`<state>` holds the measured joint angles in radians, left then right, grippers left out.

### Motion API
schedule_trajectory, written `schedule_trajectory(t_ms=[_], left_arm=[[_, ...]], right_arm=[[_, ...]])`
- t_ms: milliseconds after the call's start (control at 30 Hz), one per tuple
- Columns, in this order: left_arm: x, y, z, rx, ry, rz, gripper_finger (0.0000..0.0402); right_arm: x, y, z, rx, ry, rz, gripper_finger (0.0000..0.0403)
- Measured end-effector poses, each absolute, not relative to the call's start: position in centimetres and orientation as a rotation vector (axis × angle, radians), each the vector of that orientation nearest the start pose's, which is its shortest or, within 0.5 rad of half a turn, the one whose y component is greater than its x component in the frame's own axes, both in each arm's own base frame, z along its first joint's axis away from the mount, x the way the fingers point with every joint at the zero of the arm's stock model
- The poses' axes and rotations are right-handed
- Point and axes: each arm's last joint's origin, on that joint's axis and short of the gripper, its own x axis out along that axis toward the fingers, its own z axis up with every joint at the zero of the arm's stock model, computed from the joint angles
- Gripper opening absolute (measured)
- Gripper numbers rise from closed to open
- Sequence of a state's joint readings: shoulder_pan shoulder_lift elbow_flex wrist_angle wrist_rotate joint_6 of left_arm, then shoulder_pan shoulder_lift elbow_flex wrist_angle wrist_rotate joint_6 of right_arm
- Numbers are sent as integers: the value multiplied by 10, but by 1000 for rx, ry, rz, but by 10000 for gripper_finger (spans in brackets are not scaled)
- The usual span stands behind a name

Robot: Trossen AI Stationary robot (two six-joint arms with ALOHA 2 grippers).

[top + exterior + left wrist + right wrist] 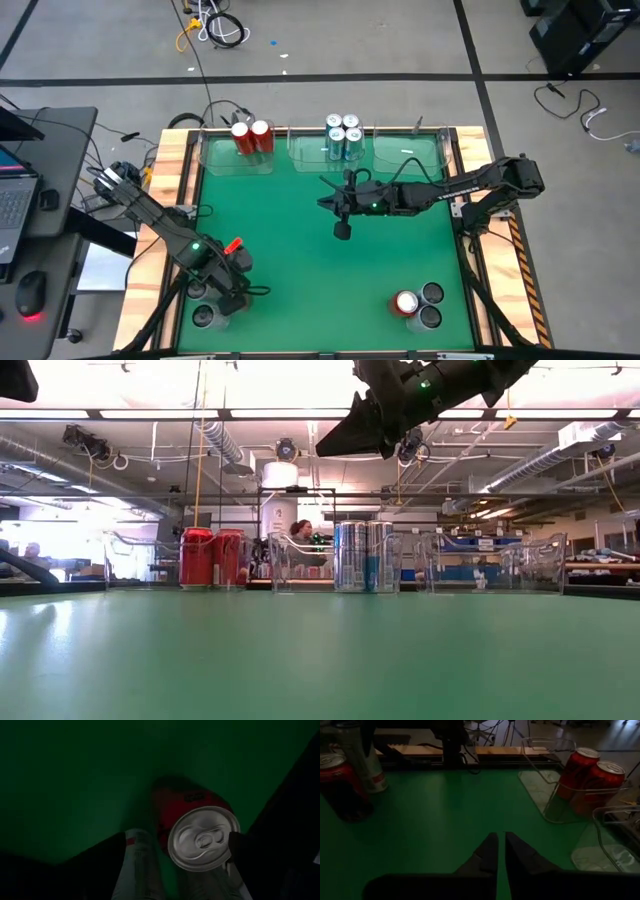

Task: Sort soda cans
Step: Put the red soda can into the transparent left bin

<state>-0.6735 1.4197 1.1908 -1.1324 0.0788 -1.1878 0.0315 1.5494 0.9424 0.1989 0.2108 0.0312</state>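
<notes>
Found the left gripper (228, 283) low at seven o'clock on the green desk (300, 270). Had its jaws spread wide, one on each side of a red can (204, 838), not yet squeezing it. Saw a grey can with a red mark (138, 862) just beside that red one. Spotted one more grey can (203, 305) close by, at the desk's seven o'clock corner.

Counted two red cans (251, 135) standing together in a clear bin (222, 160) at eleven o'clock. Counted four blue-and-white cans (343, 138) packed in the next clear bin (310, 155) at twelve o'clock.

Found the right gripper (335, 200) up in the air near the middle of the desk, a bit toward one o'clock. Had its jaws pressed nearly together, with nothing between them.

Saw one red can (405, 303) and two grey cans (430, 305) touching in a bunch at five o'clock.
</notes>
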Motion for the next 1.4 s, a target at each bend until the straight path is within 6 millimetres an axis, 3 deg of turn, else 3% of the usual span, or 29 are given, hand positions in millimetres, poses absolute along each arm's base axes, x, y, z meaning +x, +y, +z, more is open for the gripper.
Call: schedule_trajectory(t_ms=[533, 1400], left_arm=[[203, -168, 259, -626, 1484, 175, 356], [213, -165, 273, -640, 1413, 151, 356]], right_arm=[[338, 5, 238, -15, 410, -175, 28], [338, 5, 238, -33, 411, -172, 46]])
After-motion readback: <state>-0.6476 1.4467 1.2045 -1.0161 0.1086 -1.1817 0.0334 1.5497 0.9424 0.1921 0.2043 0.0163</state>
